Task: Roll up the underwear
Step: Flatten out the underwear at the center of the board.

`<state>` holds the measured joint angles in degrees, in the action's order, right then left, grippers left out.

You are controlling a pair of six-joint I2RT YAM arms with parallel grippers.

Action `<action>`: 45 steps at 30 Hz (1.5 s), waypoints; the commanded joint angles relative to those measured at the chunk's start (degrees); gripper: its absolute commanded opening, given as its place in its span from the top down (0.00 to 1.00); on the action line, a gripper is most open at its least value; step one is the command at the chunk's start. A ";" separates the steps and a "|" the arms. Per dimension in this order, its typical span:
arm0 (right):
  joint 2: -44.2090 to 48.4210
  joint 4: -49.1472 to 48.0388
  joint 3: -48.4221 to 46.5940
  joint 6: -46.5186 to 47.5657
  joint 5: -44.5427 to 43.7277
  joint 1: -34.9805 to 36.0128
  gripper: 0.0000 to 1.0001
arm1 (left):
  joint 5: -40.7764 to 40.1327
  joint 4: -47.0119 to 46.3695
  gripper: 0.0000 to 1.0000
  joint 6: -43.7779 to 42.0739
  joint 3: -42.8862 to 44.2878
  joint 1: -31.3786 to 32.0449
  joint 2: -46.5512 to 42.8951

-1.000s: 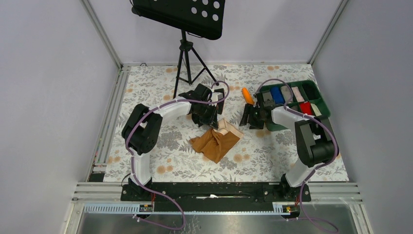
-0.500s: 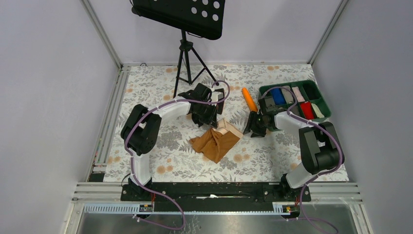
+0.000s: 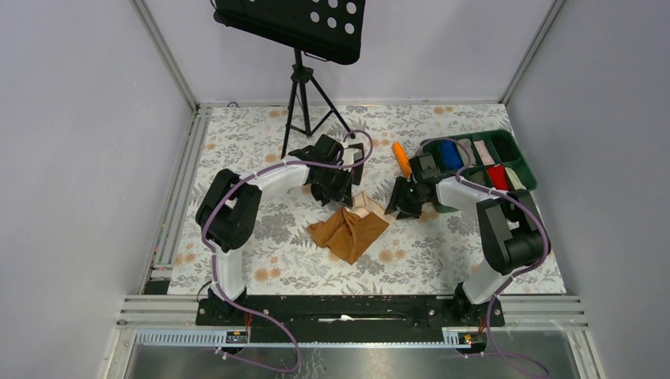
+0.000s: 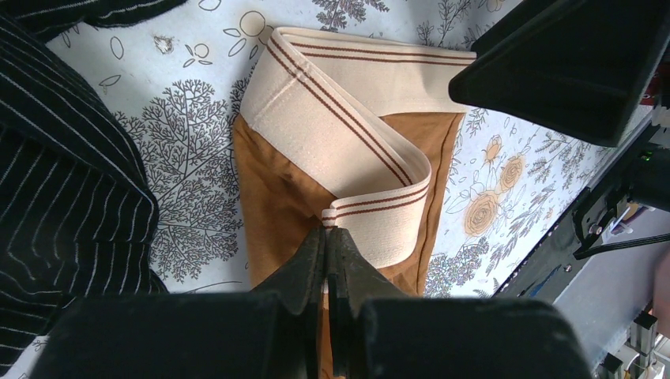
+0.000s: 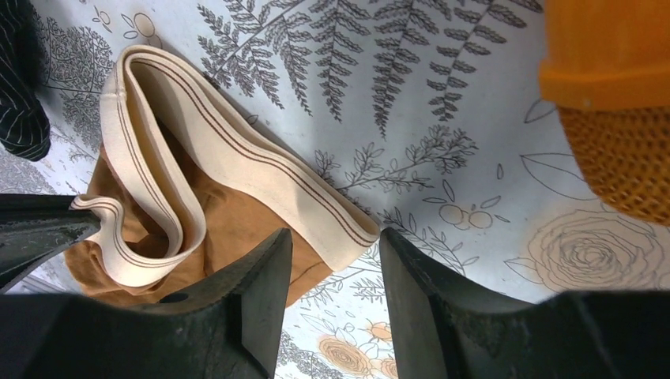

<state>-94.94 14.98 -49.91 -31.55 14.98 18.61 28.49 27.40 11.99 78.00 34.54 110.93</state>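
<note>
The underwear (image 3: 348,230) lies crumpled mid-table, caramel-brown with a pale beige striped waistband (image 4: 348,134) looped along its far edge. My left gripper (image 3: 345,197) is shut on a fold of the waistband; in the left wrist view (image 4: 326,233) the fabric is pinched at the fingertips. My right gripper (image 3: 399,207) is open just right of the garment. In the right wrist view (image 5: 336,237) the waistband's right corner (image 5: 348,229) lies between its spread fingers, above the fabric.
A black striped garment (image 4: 71,181) lies left of the underwear, under the left wrist. An orange cylinder (image 3: 403,155) lies behind the right gripper. A green tray (image 3: 512,140) of rolled items stands at the right. A music stand tripod (image 3: 299,103) stands at the back.
My right gripper has moved slightly toward the front, to the underwear's right corner. My left gripper has stayed shut on the waistband.
</note>
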 commanded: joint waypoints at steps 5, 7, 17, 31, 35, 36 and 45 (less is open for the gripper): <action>-8.14 5.73 1.05 0.37 -9.53 1.87 0.54 | 0.48 -0.59 1.00 -0.47 1.76 -0.09 -3.48; -8.86 5.93 0.51 0.32 -10.17 1.95 0.57 | 0.45 -0.60 1.00 -0.47 1.72 -0.09 -3.74; -12.17 6.91 -1.88 1.32 -11.44 2.81 0.59 | 0.49 0.01 1.00 -0.47 2.54 -0.09 -3.63; -19.71 10.41 -5.80 2.91 -21.36 9.39 0.77 | 0.77 0.38 1.00 -0.56 3.12 -0.90 -5.56; -18.89 9.13 -5.81 4.81 -21.62 9.51 0.95 | 0.63 0.90 1.00 -0.76 2.98 -1.56 -6.56; -17.92 8.52 -6.15 6.43 -21.95 9.54 1.00 | 0.46 1.06 1.00 -0.93 2.99 -1.65 -6.98; 6.79 1.83 -3.29 19.53 -20.73 9.41 1.00 | -4.69 3.37 1.00 -6.21 7.45 -3.29 -11.22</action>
<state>-97.36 22.24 -56.07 -20.23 -2.22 27.57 27.33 30.94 9.61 80.62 32.45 104.90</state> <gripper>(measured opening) 0.017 0.021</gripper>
